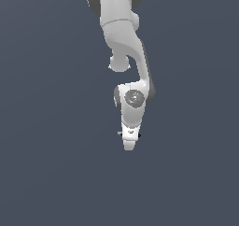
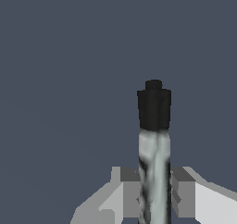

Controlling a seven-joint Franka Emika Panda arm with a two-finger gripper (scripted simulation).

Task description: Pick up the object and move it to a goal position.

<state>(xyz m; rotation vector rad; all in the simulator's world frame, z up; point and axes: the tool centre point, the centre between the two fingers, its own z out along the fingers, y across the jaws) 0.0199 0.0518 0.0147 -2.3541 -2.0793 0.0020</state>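
In the wrist view the object [image 2: 154, 167] is a thin rod with a grey mottled shaft and a black tip [image 2: 154, 108]. It stands between the two grey finger pads [image 2: 183, 197] of my gripper [image 2: 155, 197], which is shut on its shaft. The black tip points away from the camera. In the exterior view the white arm reaches down the middle, and the gripper [image 1: 129, 137] hangs at its lower end. There the object shows only as small dark bits [image 1: 138, 135] at the hand's sides.
A plain dark blue-grey surface [image 1: 56, 173] fills both views. No other objects, containers or edges show.
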